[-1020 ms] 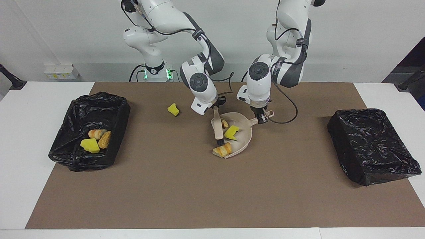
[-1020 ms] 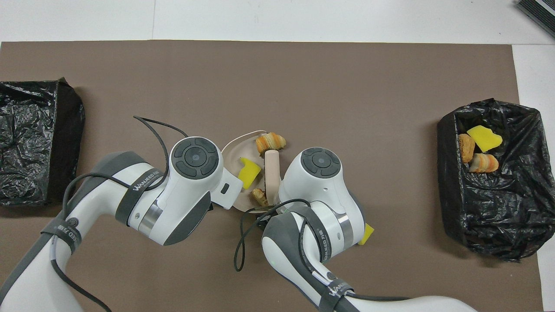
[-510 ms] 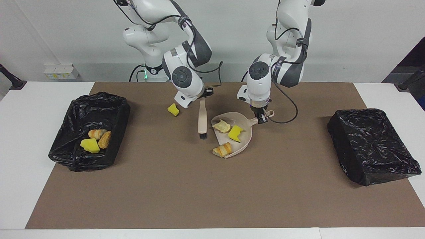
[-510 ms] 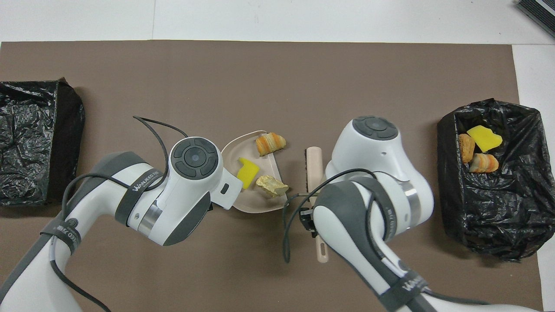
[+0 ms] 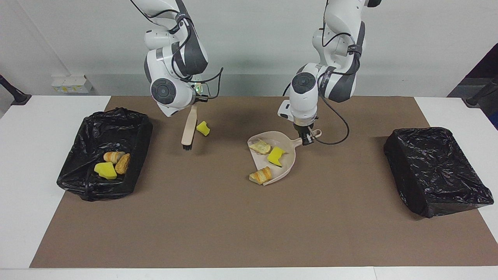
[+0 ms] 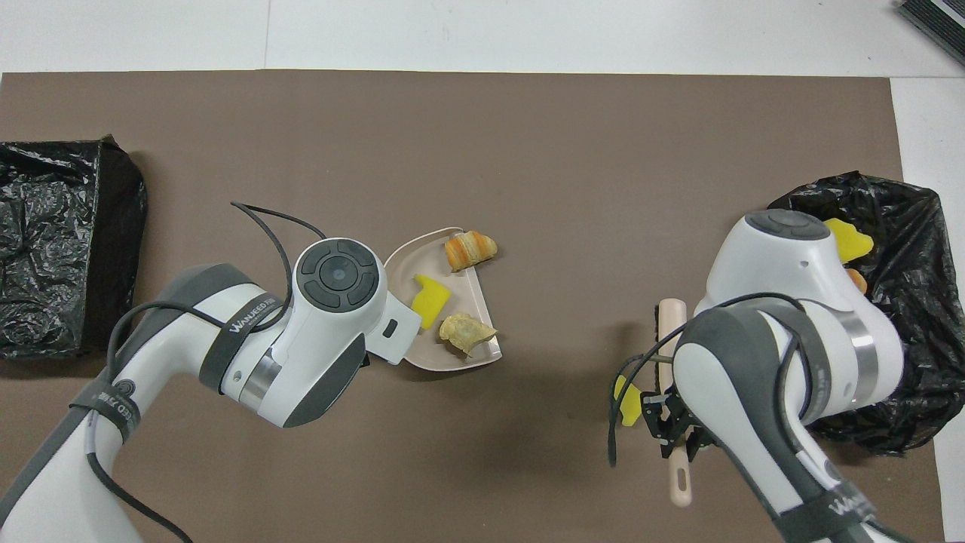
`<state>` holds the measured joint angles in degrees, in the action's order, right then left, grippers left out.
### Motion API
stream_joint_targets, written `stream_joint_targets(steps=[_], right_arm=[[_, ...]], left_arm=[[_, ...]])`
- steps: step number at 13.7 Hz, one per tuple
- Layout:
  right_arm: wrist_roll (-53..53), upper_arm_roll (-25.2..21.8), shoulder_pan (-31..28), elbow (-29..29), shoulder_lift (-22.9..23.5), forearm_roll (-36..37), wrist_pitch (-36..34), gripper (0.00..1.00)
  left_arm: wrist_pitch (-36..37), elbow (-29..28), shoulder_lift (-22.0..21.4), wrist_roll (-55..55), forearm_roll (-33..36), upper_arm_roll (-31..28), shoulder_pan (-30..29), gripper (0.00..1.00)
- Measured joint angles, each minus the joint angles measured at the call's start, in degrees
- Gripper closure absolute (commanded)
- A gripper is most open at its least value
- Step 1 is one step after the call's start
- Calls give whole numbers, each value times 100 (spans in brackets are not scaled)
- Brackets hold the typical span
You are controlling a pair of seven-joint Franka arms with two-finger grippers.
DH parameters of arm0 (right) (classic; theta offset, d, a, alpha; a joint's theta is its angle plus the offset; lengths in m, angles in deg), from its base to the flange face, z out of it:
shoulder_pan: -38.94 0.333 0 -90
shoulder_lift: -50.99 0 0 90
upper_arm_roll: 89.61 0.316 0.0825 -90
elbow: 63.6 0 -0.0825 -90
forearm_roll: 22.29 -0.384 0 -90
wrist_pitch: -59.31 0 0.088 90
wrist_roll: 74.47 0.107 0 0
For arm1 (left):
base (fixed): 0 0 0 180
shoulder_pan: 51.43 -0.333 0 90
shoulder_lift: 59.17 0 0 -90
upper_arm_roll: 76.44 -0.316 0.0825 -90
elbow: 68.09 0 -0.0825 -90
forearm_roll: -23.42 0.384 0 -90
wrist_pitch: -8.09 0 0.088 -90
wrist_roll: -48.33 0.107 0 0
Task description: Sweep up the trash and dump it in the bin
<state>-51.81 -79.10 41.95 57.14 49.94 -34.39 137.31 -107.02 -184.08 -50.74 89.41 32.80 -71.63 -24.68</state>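
Note:
My left gripper (image 5: 307,137) is shut on the handle of the beige dustpan (image 5: 290,162), which rests on the mat mid-table. In the pan lie a yellow sponge bit (image 5: 276,155), a pale chunk (image 5: 260,146) and, at its lip, a bread piece (image 5: 261,175). My right gripper (image 5: 195,102) is shut on a beige brush (image 5: 189,128), bristles down and high over the mat, beside a loose yellow sponge bit (image 5: 202,128). In the overhead view the pan (image 6: 411,264), brush (image 6: 670,332) and loose sponge (image 6: 627,400) show; my left gripper is hidden under its hand.
A black-lined bin (image 5: 140,132) at the right arm's end holds three scraps (image 5: 114,163); my right arm partly covers it in the overhead view (image 6: 912,226). A second black-bagged bin (image 5: 435,171) stands at the left arm's end. A brown mat (image 5: 249,225) covers the table.
My right gripper lifted the brush out of the dustpan and carried it toward the right arm's end, to beside the loose sponge. The pale chunk now shows. Dustpan and left arm stayed still.

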Motion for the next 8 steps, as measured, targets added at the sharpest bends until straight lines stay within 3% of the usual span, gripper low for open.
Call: stream_joint_targets(steps=[5,8], right_arm=[[24,54,145,2175,-1343,8,1463,100],[645,102,754,2480,-1043,6,2533,100]], left_arm=[[0,-5,0,1,0,-1,0,100],[-1,-7,-3,9,0,-2,0,100]])
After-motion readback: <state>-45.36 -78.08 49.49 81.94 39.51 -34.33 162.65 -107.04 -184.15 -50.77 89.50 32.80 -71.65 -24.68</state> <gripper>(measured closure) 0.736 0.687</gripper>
